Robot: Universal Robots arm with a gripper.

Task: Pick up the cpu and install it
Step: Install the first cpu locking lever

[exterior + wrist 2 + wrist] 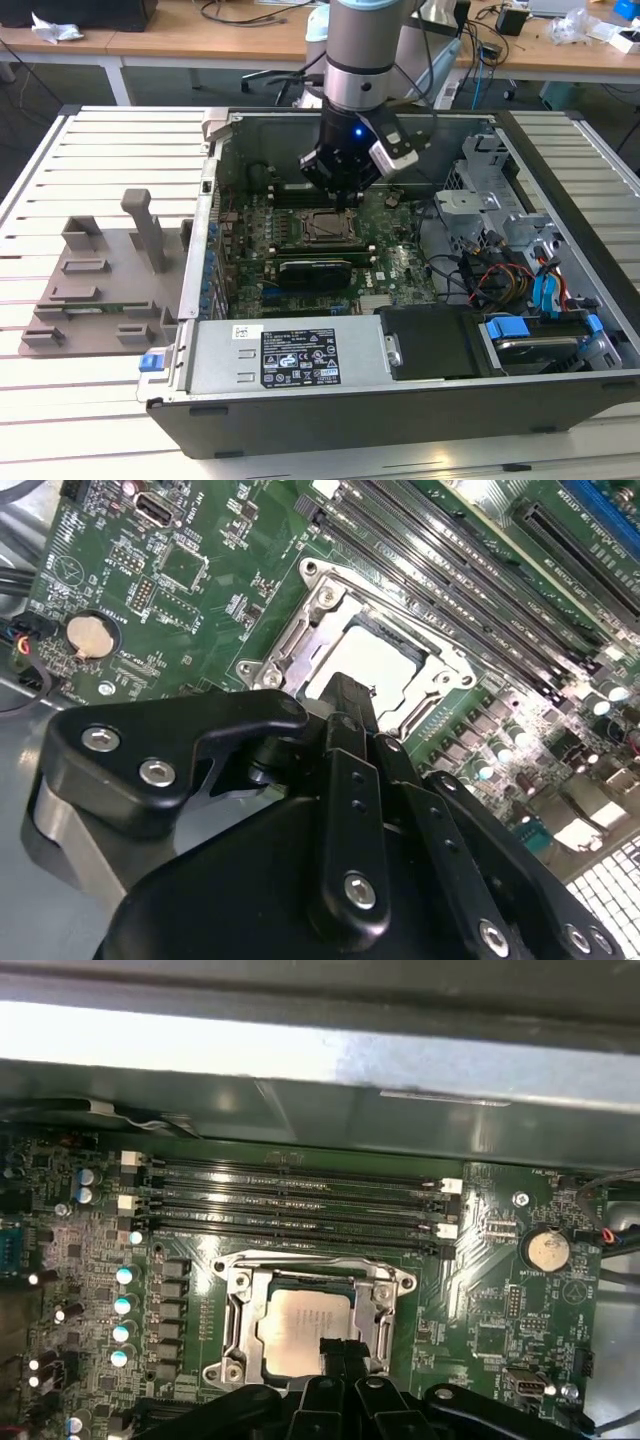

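Open dark-grey metal computer case (pixel 560 380) lies flat on a white slatted table (pixel 90 140); the arm reaches down into it. Green motherboard (pixel 400 265) sits directly under the tool, seen in both wrist views (pixel 200 590) (pixel 480 1310).

Black gripper (pixel 345 195) hangs low over the board, right above the silver metal socket frame (pixel 232 1290), which also shows in the second wrist view (pixel 300 640). The gripper's black linkage bodies occupy the near field of the second wrist view (pixel 345 705), and its tip shows in the first wrist view (pixel 338 1352).

Four black memory slots (pixel 290 1205) run parallel just beyond the socket from the tool. Round silver coin battery (pixel 548 1250) is off to one side, well clear of the gripper.

The cpu (pixel 295 1330), a small flat silvery-grey square chip, lies seated inside the socket frame, directly beneath the fingertips (pixel 330 1348); the second wrist view shows it too (pixel 375 655). Fingers look drawn close together over the chip's edge; they are shut and do not grip it.
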